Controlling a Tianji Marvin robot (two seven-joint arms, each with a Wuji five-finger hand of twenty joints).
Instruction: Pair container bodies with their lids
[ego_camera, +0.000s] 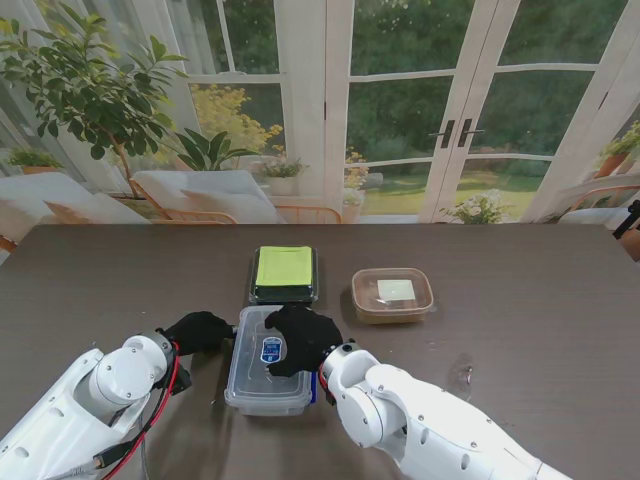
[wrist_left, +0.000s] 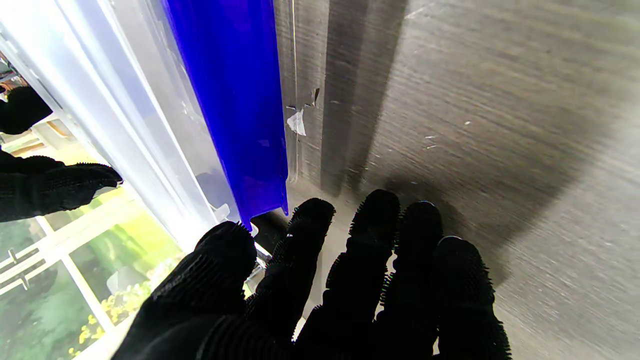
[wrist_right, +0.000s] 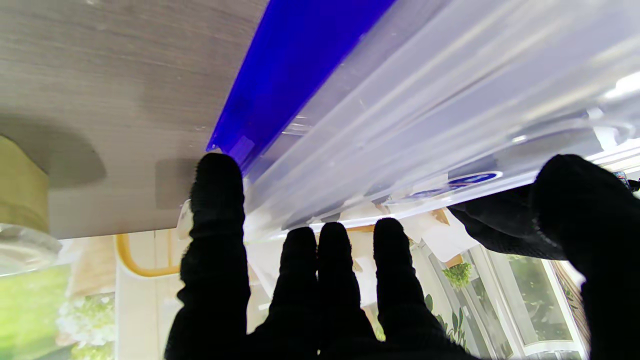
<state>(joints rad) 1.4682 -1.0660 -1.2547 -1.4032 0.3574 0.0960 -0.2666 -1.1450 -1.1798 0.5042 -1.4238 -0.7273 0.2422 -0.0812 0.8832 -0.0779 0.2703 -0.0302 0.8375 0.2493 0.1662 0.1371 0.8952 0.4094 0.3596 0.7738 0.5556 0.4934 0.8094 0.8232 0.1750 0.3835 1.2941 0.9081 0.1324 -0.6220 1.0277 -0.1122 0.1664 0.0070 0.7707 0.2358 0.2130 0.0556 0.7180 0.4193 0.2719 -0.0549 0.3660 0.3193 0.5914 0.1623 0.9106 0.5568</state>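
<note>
Three containers are counted on the counter (ego_camera: 520, 330): one clear box (ego_camera: 268, 378) with a lid and a blue latch, one dark box (ego_camera: 284, 275) with a clear lid and a green note on it, and one brown tub (ego_camera: 392, 294) with a clear lid. The clear box lies nearest to me, near the centre; the dark box is found at 12 o'clock from it, just beside it, and the brown tub at about 2 o'clock, set apart.

Two black-gloved hands are seen. The left hand (ego_camera: 197, 331) is placed at 9 o'clock of the clear box, against its side, the fingers (wrist_left: 370, 235) held straight and close together; nothing is gripped. The right hand (ego_camera: 300, 338) is held at the right side of the clear box, fingers (wrist_right: 340, 270) at the lid's edge, the thumb apart; whether the lid is gripped cannot be told.

The counter is a dark grey wood-grain surface. Behind it, white glazed doors, pale chairs, potted plants and a green garden are seen.
</note>
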